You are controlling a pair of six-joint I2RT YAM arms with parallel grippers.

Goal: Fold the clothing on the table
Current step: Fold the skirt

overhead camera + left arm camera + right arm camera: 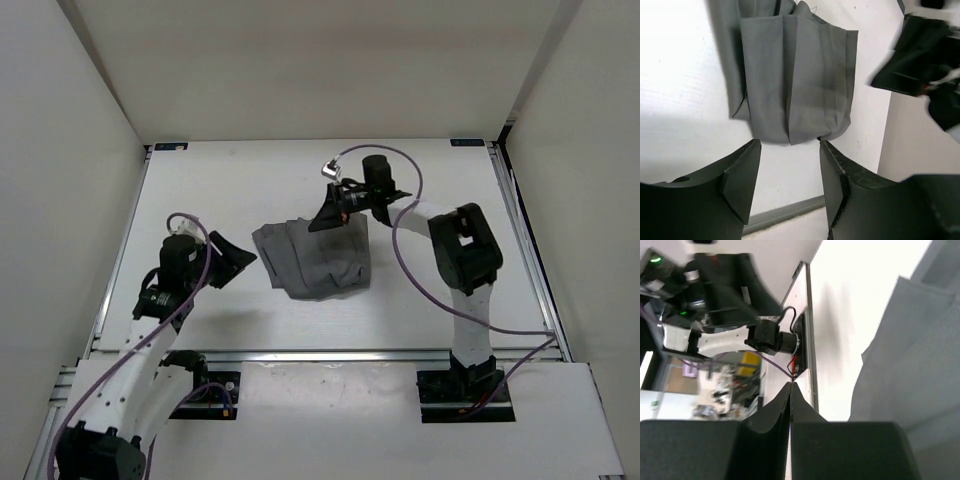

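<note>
Clothing [315, 258]: grey and limp, gathered into a compact, roughly square bundle near the middle of the table [440, 180]; lies flat in layers, with long pleats running along it and a looser flap poking out on the left side.
Table: white and flat, edged with silver rails; carries the bundle well away from every rail.
Left gripper [790, 146]: aimed at the bundle's left edge from just beside it; jaws stand partway apart with nothing between them; contact between tips and cloth cannot be told.
Left fingers [740, 170]: dark and wedge-shaped, framing the nearest hem of the bundle in the left wrist view.
Right gripper [336, 210]: sits at the bundle's far edge, toward its right corner; fingers pressed flat together, with no cloth seen pinched between them.
Right wrist view: shows folded grey cloth filling the right side, beside the closed tips.
Left arm [150, 330]: rises from the near-left base and leans toward the bundle.
Right arm [465, 260]: white and black, bent over the right half of the table.
Purple cables [410, 270]: loop along both arms.
</note>
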